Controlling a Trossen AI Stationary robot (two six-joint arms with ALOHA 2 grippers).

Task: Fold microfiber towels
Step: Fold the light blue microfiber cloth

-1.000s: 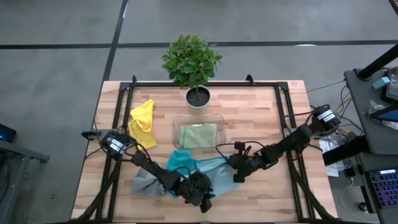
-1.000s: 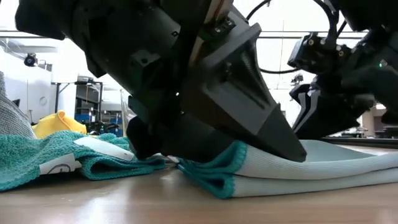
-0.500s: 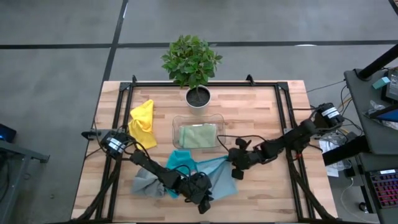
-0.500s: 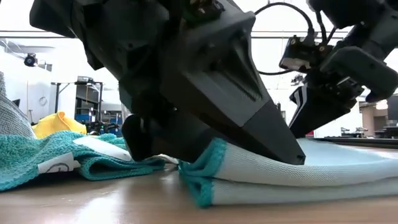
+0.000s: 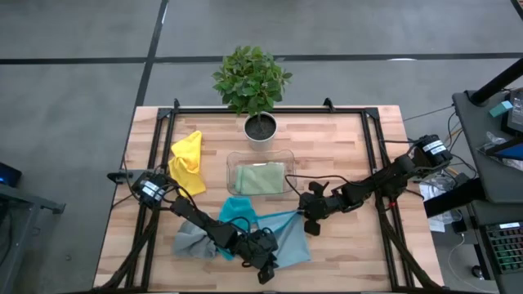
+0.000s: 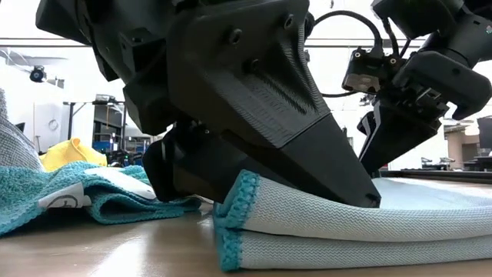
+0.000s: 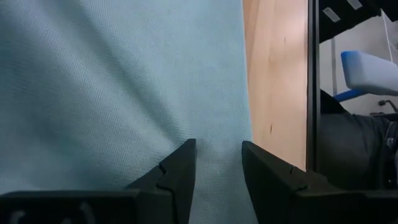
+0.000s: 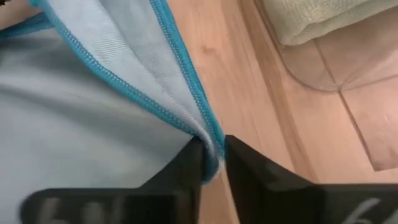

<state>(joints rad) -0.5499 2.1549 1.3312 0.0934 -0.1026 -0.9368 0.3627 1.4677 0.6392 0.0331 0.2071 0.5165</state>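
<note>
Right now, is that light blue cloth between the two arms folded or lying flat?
Folded. The light blue towel lies doubled: the low view shows two layers stacked with stitched edges lined up, and the right tool has its edge between its fingers.
</note>
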